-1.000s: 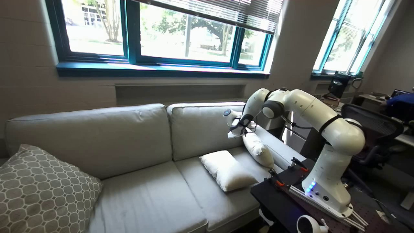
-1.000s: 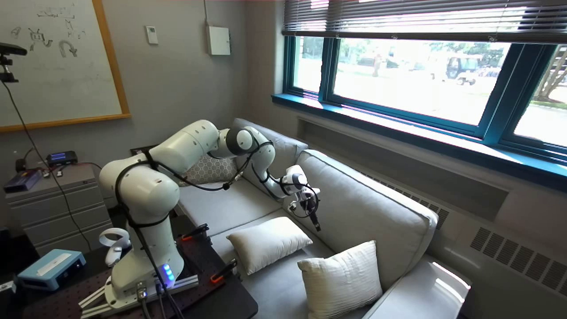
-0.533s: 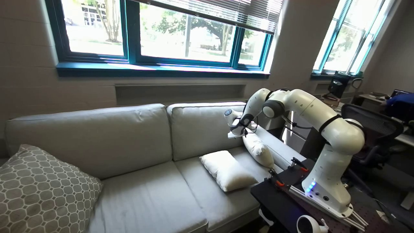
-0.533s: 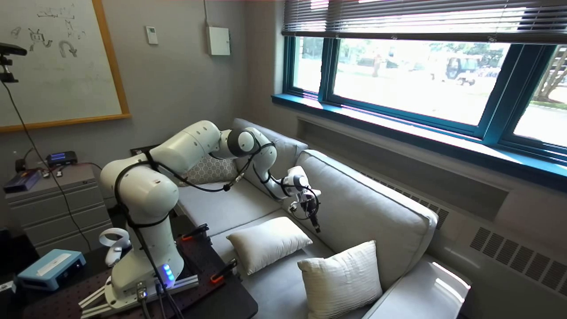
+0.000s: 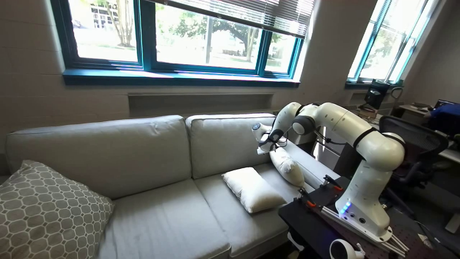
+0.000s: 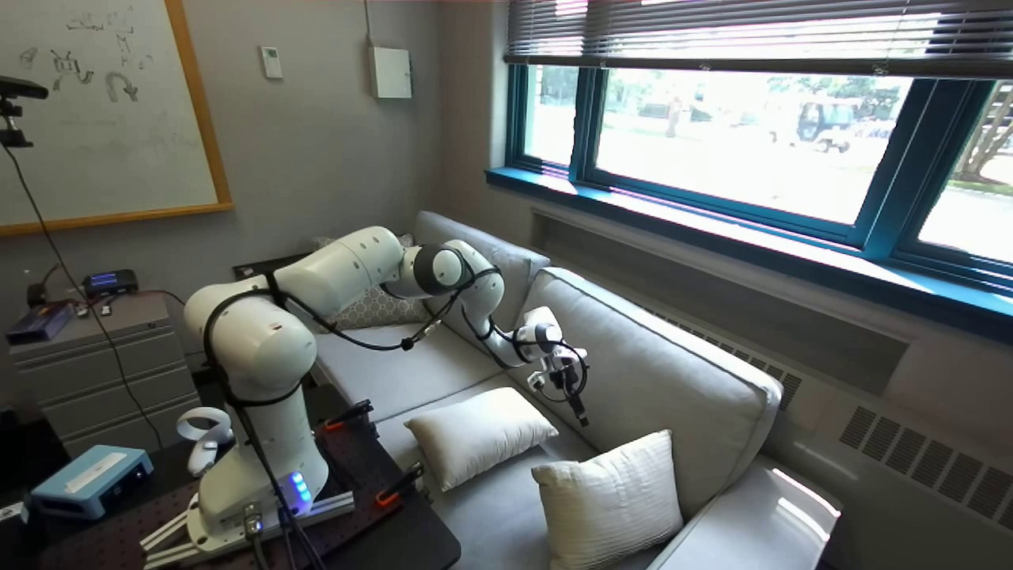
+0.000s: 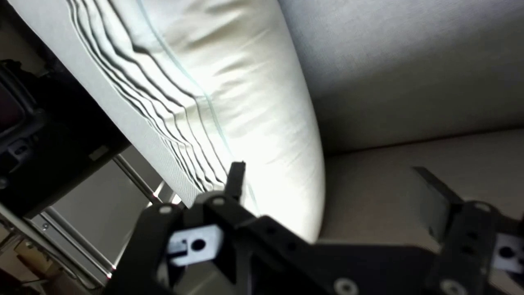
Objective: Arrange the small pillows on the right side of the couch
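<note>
Claw [image 7: 332, 177] (jaws apart) above couch [image 5: 158, 216], near tilted small pillow [image 6: 611, 500].

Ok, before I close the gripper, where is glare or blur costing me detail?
Wrist view: the pleated small pillow is partly washed out to white, and the finger at picture right looks soft against the shaded couch. Both exterior views: the wide window is partly blown out; an exterior view also shows glare streaks on the couch armrest.
</note>
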Robot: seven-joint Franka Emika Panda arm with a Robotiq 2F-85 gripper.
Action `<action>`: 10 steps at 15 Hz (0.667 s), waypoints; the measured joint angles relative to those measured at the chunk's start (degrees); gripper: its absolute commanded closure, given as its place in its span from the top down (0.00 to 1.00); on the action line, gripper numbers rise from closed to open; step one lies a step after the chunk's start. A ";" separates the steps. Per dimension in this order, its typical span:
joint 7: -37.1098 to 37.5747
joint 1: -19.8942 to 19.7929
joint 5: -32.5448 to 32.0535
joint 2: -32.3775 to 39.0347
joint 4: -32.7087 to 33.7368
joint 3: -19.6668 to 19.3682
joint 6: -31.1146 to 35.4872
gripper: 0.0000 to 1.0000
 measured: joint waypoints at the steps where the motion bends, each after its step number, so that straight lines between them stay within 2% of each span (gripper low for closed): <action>1: -2.32 -1.49 0.01 0.38 0.65 0.09 0.56 1.00; 6: -13.51 -8.90 2.29 2.94 5.10 2.43 2.02 1.00; 10: -17.51 -12.27 6.90 6.90 10.08 3.92 1.32 1.00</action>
